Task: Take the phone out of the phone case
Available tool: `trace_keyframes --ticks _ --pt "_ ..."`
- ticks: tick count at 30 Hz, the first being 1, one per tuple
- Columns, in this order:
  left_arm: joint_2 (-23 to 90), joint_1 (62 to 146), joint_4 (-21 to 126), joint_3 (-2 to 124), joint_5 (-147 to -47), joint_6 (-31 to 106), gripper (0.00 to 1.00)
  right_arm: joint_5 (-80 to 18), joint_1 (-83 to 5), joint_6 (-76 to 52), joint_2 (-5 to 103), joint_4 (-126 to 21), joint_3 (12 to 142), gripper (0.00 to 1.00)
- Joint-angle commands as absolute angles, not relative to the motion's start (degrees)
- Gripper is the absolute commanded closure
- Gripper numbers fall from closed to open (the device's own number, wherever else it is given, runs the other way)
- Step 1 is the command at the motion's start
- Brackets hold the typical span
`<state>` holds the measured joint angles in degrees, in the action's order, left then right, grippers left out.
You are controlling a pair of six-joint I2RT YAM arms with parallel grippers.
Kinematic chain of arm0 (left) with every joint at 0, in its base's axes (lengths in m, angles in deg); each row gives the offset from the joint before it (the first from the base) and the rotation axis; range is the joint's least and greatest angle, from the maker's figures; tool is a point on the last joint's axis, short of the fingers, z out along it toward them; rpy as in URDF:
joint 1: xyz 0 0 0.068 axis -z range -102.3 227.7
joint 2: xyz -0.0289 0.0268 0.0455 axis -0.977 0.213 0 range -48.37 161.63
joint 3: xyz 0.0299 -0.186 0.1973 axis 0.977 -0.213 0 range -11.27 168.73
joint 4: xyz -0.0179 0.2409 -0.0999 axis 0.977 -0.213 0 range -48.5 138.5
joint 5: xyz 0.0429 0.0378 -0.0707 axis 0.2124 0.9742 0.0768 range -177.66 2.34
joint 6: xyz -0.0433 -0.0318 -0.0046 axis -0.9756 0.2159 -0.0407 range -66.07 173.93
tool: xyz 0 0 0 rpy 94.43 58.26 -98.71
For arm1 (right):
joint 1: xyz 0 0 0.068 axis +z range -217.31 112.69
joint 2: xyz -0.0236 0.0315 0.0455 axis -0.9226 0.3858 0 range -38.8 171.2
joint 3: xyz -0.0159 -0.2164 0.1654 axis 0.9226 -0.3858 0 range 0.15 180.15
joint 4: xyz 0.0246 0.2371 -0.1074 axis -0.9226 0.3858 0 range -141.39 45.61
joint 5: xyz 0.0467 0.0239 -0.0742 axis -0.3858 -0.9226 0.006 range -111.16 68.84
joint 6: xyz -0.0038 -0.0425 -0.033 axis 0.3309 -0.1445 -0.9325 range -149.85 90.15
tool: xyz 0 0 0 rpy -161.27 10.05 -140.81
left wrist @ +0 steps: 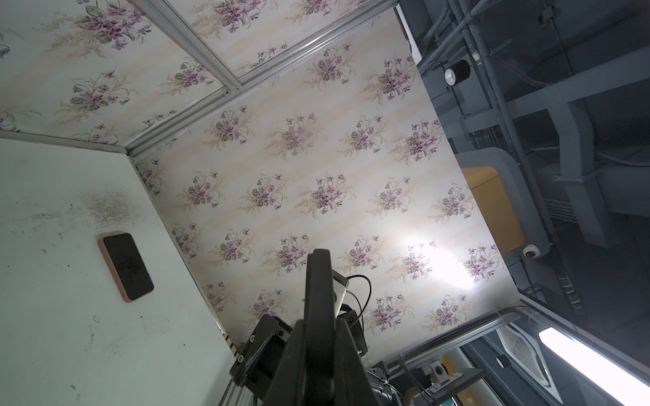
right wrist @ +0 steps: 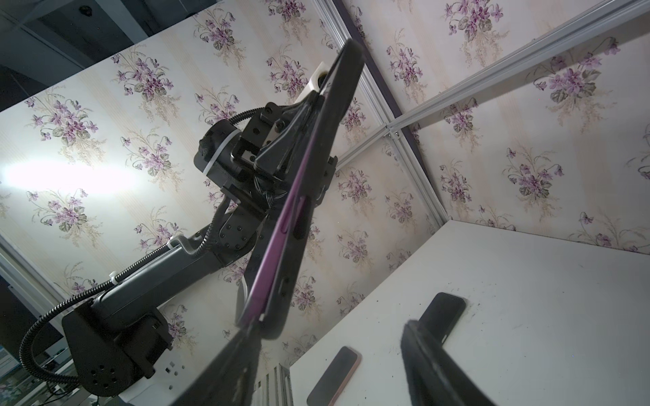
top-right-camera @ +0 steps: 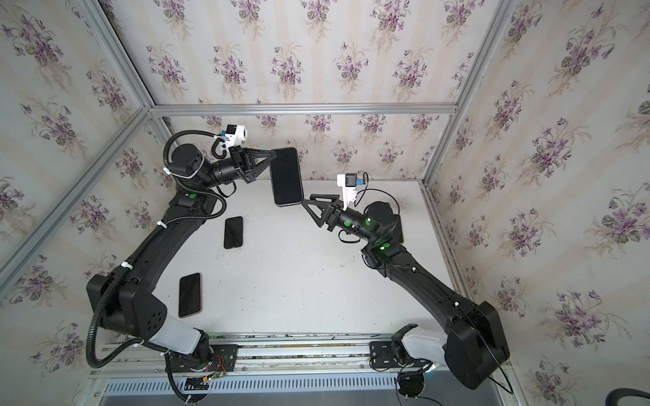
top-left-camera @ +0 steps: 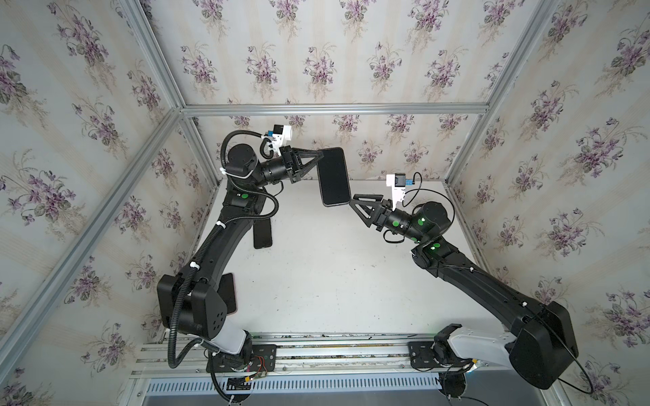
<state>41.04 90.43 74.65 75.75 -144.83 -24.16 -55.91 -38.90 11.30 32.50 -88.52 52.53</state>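
Note:
The phone (top-left-camera: 334,177) (top-right-camera: 286,177) is held up above the far part of the table, dark screen towards the top views. In the right wrist view it is edge-on: a purple phone (right wrist: 281,239) edge sits in a black phone case (right wrist: 311,197) with button cutouts. My left gripper (top-left-camera: 318,156) (top-right-camera: 272,154) (left wrist: 316,337) is shut on the cased phone's upper end. My right gripper (top-left-camera: 352,201) (top-right-camera: 305,202) (right wrist: 332,328) is open at the phone's lower corner. One of its fingertips (right wrist: 251,334) touches that corner where purple meets black; the other stands apart over the table.
On the white table (top-right-camera: 316,281) lie a black phone (top-right-camera: 233,232) (right wrist: 443,316) and a pink-edged phone (top-right-camera: 190,294) (right wrist: 334,376) on the left, and another pink-cased phone (left wrist: 127,266) near the right wall. Floral walls with aluminium frames enclose three sides.

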Motion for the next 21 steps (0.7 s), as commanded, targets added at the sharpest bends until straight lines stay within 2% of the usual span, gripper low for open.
trace_keyframes --ticks 1,14,21 --pt "40.47 91.28 78.38 75.98 -148.35 -26.87 1.0 -54.39 -38.83 12.24 33.42 -90.67 53.76 0.33" --pt "40.69 91.24 79.58 75.95 -147.81 -27.31 1.0 -54.87 -38.59 14.68 33.99 -92.5 52.42 0.39" --pt "41.46 91.12 78.87 75.34 -147.28 -24.42 1.0 -56.93 -37.8 16.89 32.74 -92.26 50.94 0.52"
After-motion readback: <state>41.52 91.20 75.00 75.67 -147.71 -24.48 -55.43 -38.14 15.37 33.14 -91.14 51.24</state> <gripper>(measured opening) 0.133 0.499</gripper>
